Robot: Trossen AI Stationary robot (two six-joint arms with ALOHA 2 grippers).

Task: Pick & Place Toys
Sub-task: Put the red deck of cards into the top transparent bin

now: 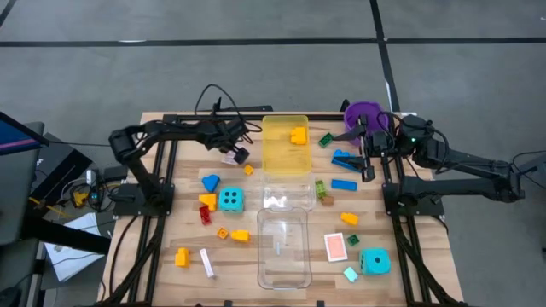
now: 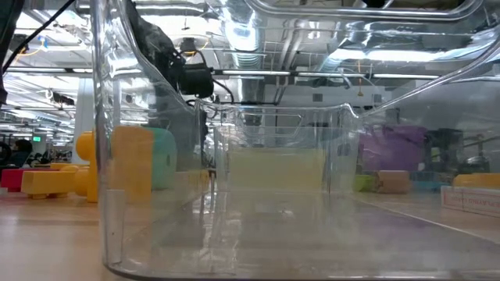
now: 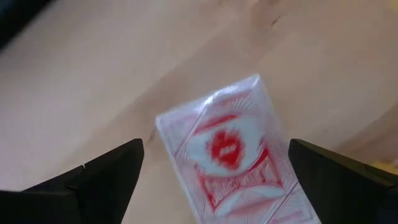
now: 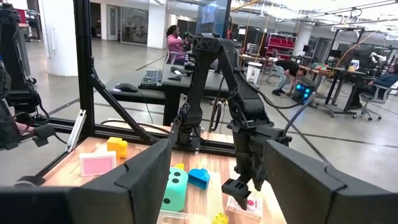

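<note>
Card [image 3: 227, 152]: pink-backed, flat on the table [image 1: 409, 247], between the left gripper's [image 3: 214, 171] wide-open fingers, not held.
Right gripper [image 1: 365, 156]: part open, empty, near purple bucket [image 1: 365, 112].

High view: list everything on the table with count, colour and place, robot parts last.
trays: three, one yellow-tinted and two clear, in a row down the middle
bucket: one, purple, far right corner
dice: two, cyan with black dots, one left of the trays, one near right
cards: two, pink-backed, one right of the nearest tray, one under the left gripper
bricks: many, yellow, orange, blue, green, red, scattered both sides; one yellow in the tinted tray
left gripper: jaws open over a card
right gripper: jaws open, beside the bucket
</note>
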